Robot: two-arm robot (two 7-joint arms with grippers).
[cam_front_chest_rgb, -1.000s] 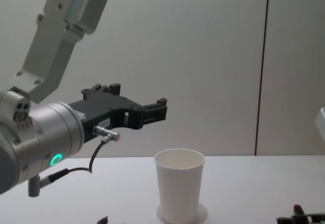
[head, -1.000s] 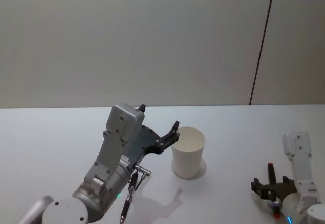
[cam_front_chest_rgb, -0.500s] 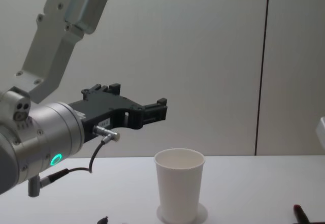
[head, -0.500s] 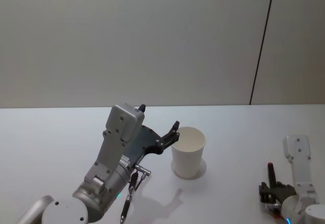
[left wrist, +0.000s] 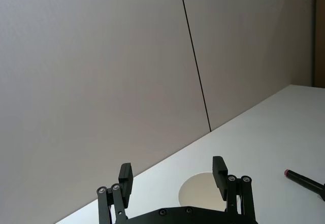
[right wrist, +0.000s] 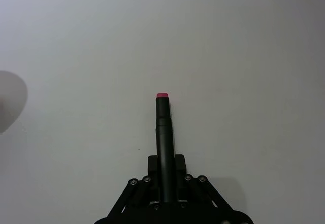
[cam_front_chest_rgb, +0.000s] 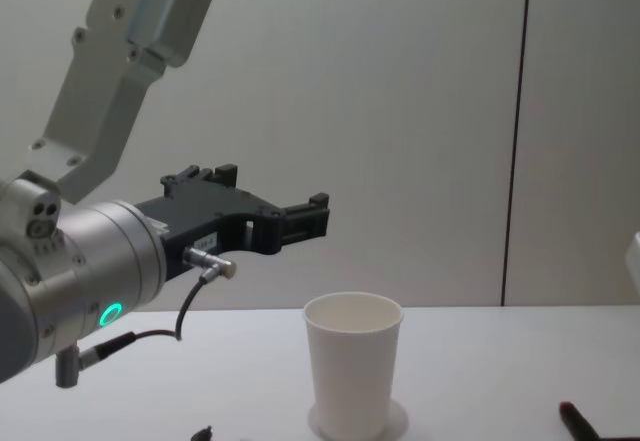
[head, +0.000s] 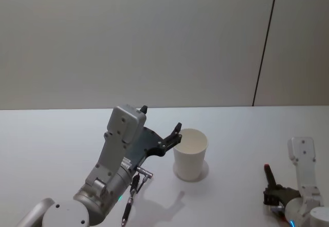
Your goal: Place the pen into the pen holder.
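Between the right hand's (right wrist: 165, 165) fingers, spread a second earlier and now pinched shut, lay the pen (right wrist: 162, 127), low by the bench (head: 241, 134), grasp seemingly made, with the pen holder (head: 190, 154) well off leftward beside the open left hand (left wrist: 172, 176).

The pen holder (head: 190, 155) looks matt paper, pen (right wrist: 163, 137) matt, table (head: 51, 134) smooth.

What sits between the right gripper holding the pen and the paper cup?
Nothing: in the head view, bare table runs from the right gripper, shut on the pen, to the pen holder. The left gripper hovers left of it.
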